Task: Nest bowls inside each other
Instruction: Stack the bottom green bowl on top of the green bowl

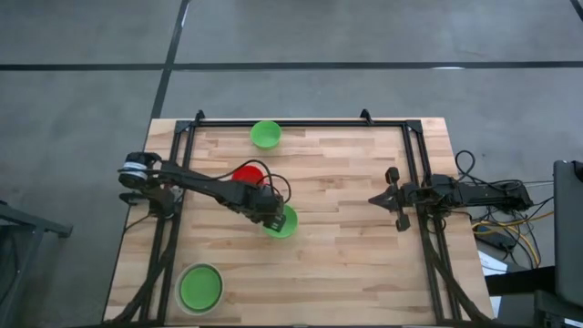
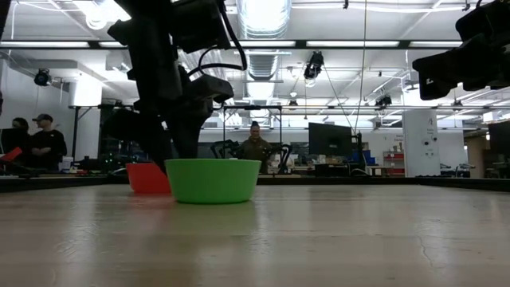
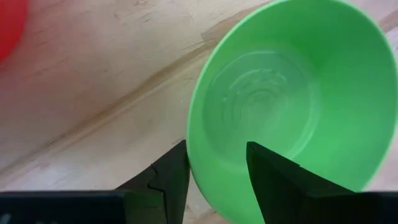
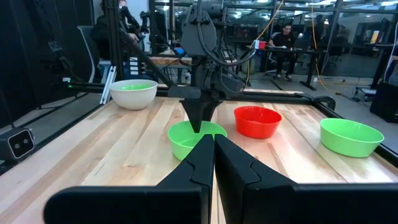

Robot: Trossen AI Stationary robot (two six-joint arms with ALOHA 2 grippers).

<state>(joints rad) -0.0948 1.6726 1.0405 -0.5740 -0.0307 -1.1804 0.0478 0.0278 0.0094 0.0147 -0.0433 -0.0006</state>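
A bright green bowl [image 1: 284,223] [image 3: 280,93] stands on its base near the table's middle, with a red bowl [image 1: 246,172] [image 2: 147,177] just beyond it on the far left. My left gripper [image 1: 269,215] [image 3: 216,149] is open and points steeply down over the green bowl's left rim, one finger outside the wall and one inside. A second green bowl [image 1: 265,135] sits at the far edge. A third green bowl [image 1: 200,289] lies inside a whitish-cream bowl [image 1: 181,274] near the front left corner. My right gripper [image 4: 214,152] is shut and level at the table's right side. My left gripper comes from above with its fingers astride the green bowl's rim [image 3: 194,163] on the side toward the table's left. The outer finger [image 3: 171,177] stands close against the wall; whether either finger touches the bowl, I cannot tell. The bowl rests on the table.
A black frame [image 1: 301,122] runs along the table's far edge and down both sides. Cables [image 1: 510,223] lie beyond the right edge. People sit and stand in the room behind the table. Bare wood lies between the middle bowl and my right arm.
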